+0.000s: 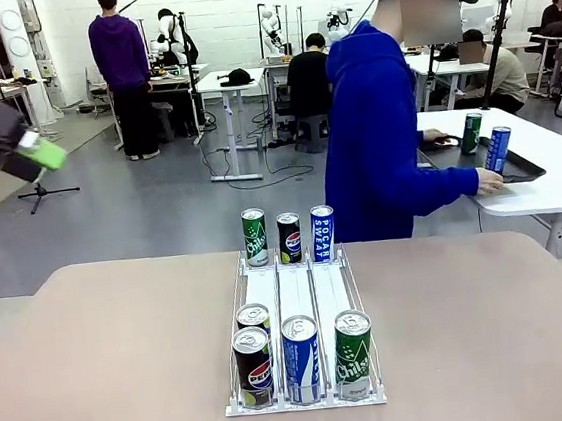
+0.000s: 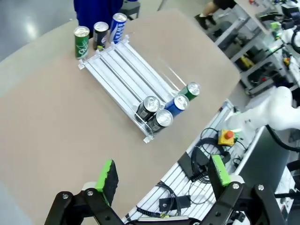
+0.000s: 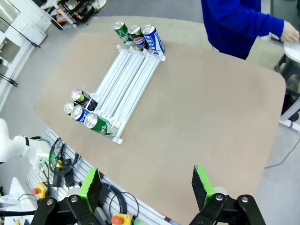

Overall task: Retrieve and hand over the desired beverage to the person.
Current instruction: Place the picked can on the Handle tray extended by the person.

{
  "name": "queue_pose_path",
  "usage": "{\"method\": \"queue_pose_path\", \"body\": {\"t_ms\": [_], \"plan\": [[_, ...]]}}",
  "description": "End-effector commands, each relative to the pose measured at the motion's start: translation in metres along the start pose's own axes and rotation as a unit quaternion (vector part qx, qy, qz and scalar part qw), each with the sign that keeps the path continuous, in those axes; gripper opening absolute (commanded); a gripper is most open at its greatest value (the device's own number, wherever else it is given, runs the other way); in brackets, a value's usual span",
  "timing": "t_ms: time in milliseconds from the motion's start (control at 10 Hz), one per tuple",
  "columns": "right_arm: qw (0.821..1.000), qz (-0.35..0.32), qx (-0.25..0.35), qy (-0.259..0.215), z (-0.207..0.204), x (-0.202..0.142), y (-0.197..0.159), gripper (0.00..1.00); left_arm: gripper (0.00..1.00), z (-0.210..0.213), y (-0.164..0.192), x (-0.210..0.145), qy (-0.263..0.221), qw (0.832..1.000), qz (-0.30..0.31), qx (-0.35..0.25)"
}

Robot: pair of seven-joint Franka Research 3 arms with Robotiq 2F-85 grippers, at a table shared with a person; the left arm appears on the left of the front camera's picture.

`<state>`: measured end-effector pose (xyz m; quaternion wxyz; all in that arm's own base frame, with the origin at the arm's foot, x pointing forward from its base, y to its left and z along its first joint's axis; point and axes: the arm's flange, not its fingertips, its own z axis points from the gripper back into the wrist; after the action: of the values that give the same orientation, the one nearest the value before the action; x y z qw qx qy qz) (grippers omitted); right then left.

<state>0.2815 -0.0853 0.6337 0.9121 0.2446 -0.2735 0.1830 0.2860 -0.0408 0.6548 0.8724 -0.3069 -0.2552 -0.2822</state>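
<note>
Overhead, both the left gripper [image 2: 161, 180] and right gripper [image 3: 147, 183] gape off to the side of cylindrical metal cans [image 1: 302, 359].

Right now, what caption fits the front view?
Four drink cans on a white rack while the person turns away.

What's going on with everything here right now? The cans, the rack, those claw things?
Left tool: open, empty, raised above the table.
Right tool: open, empty.
Rack: flat on the table.
Front cans: upright, sealed.
Far cans: upright past the rack's far end.
Person: turned away, hand at side table.
</note>
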Motion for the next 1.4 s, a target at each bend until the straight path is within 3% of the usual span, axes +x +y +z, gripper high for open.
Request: {"method": "queue_pose_path", "body": {"t_ms": [0,200,400,1300], "plan": [[1.0,0.001,0.005,0.001,-0.001,0.0,0.0,1.0,1.0,0.019,0.01,-0.017,-0.018,1.0,0.004,-0.026],[1.0,0.001,0.005,0.001,-0.001,0.0,0.0,1.0,1.0,0.041,0.008,-0.038,-0.052,0.998,0.006,-0.02],[1.0,0.001,0.005,0.001,-0.001,0.0,0.0,1.0,1.0,0.047,0.013,-0.041,-0.058,0.998,0.016,-0.014],[1.0,0.001,0.005,0.001,-0.001,0.0,0.0,1.0,1.0,0.056,0.012,-0.035,-0.049,0.999,0.02,-0.007]]}}
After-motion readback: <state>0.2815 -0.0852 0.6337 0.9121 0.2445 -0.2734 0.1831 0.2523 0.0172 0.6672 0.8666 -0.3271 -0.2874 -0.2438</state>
